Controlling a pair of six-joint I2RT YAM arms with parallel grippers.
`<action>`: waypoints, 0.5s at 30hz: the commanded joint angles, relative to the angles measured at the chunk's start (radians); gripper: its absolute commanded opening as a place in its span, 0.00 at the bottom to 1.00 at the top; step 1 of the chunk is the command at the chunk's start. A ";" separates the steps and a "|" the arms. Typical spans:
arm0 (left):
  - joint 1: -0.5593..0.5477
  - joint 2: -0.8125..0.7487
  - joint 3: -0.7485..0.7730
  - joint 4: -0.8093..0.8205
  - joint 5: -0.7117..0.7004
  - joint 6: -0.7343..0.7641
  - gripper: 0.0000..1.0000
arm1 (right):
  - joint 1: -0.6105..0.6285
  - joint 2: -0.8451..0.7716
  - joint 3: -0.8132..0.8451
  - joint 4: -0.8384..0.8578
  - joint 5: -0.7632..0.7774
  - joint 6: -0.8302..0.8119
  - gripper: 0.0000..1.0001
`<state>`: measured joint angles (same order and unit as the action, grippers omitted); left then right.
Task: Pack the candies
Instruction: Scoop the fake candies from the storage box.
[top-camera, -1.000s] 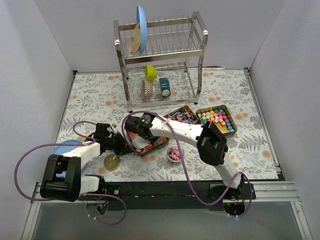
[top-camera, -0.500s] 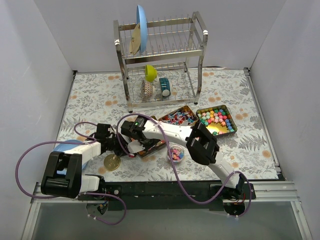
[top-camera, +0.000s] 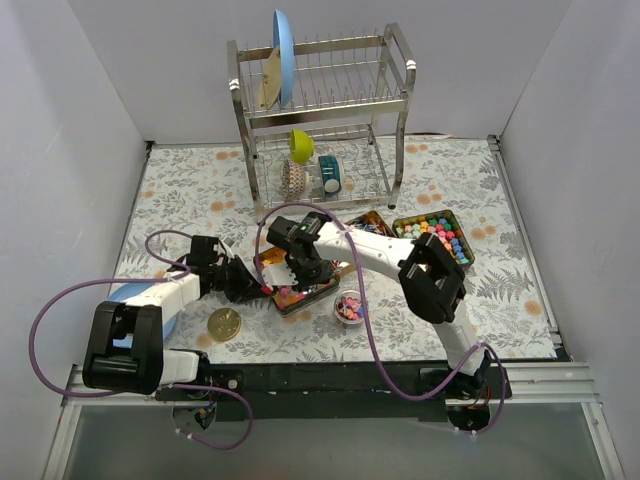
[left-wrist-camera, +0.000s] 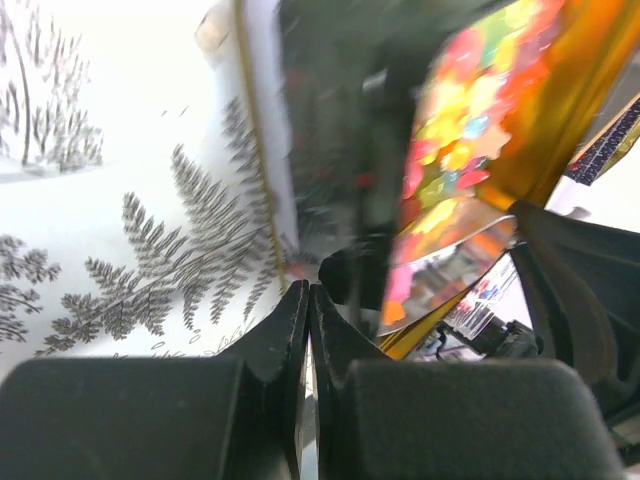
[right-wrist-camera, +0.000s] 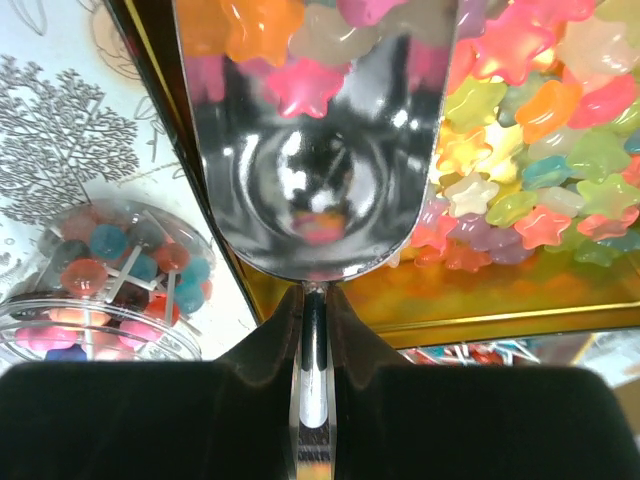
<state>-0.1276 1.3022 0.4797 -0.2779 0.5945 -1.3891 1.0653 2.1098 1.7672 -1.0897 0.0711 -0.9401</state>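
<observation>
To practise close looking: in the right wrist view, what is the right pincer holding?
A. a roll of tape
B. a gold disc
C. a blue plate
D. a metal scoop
D: the right pincer is clamped on the handle of the metal scoop, whose shiny bowl lies over the star-shaped candies.

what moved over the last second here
The right gripper, holding the scoop, swung left past the tin, then back right over its star candies. The left gripper edged away from the gold disc, toward the tin's left edge. Tin, disc and small bowl stayed put.
</observation>
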 joint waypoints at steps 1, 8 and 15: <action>0.013 -0.027 0.112 -0.047 0.021 0.114 0.00 | -0.033 -0.103 -0.067 0.109 -0.223 -0.025 0.01; 0.025 -0.001 0.183 -0.130 0.041 0.174 0.00 | -0.097 -0.155 -0.127 0.117 -0.339 -0.040 0.01; 0.046 0.028 0.223 -0.147 0.053 0.190 0.00 | -0.152 -0.149 -0.084 0.070 -0.424 -0.040 0.01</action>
<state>-0.0948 1.3209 0.6598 -0.4072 0.6144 -1.2297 0.9302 2.0148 1.6398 -1.0027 -0.2382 -0.9730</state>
